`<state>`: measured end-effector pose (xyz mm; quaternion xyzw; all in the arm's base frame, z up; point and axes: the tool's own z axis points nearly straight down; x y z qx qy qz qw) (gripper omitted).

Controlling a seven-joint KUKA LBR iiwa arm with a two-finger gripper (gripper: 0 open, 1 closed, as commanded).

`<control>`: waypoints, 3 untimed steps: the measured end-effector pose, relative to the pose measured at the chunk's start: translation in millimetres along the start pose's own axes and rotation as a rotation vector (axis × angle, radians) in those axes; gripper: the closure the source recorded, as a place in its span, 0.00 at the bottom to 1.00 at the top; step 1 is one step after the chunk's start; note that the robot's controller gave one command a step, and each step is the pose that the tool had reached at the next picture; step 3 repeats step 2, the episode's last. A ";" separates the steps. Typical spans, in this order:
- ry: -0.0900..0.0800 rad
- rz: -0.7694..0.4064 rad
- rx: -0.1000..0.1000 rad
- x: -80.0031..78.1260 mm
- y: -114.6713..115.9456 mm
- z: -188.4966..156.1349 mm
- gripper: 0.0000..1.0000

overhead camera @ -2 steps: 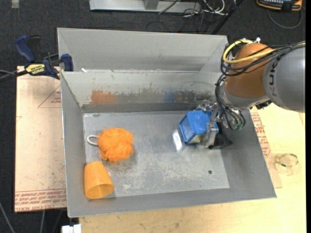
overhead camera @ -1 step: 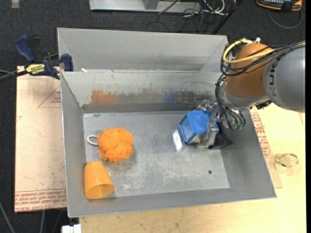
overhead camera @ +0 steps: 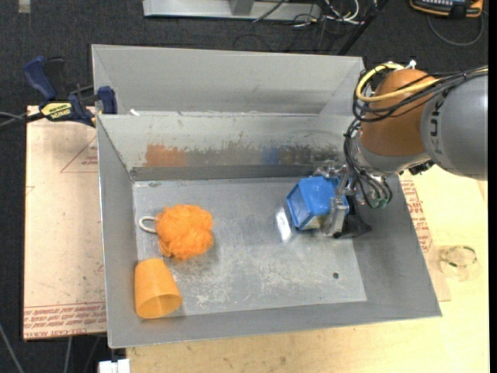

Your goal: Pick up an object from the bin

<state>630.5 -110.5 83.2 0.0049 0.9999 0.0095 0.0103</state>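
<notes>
From where I stand, the grey metal bin holds three things, and they are not heaped. The pincer is down low at the right side of the bin floor, not far from the foot of the far wall. Just at its left side, touching it or nearly so, lies a blue crumpled packet with a small white tag at its near-left end. The packet seems to lie slanted, with its long axis running from the far right towards the near left, and the right end is partly hidden by the robot's wrist parts. Whether the pincer is spread or pressed together I cannot tell, and I also cannot see if the packet is already between it. In my judgement the blue packet is the thing in question, because the other things are well apart from it.

Those lie at the left side of the bin. An orange fluffy bath puff with a white loop rests near the left wall, and just beside it, towards the near left corner, an orange plastic cup lies on its side. I cannot see into the cup.
</notes>
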 end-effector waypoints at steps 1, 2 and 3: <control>0.000 0.000 0.000 0.0 0.0 0.0 1.00; 0.000 0.000 0.000 0.0 0.0 0.0 1.00; 0.000 0.000 0.000 0.0 0.0 0.0 1.00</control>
